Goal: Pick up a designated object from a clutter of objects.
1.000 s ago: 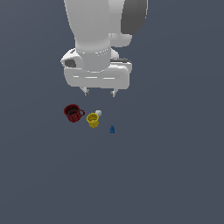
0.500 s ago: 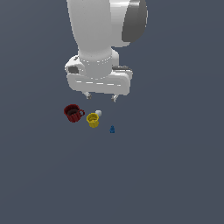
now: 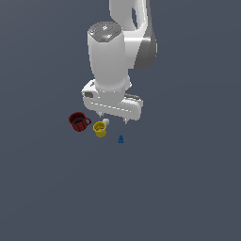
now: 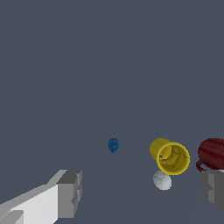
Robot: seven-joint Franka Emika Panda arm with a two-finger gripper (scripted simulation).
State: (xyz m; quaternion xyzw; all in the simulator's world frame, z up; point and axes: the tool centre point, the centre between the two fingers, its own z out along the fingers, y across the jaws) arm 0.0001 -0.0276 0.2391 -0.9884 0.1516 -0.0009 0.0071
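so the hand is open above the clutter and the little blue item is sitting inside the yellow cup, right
Not quite. The little blue item is not inside the yellow cup; it lies apart from it on the bare floor, as the wrist view shows. The rest holds: the hand is open above the clutter.

Soft, even light falls from above onto a flat slate-grey ground. No object casts a clear shadow. The white arm (image 3: pixel 113 61) shows gentle shading and a pale sheen on its top cap. Both views are sharp but coarse, with no glare, blur or edge warping.
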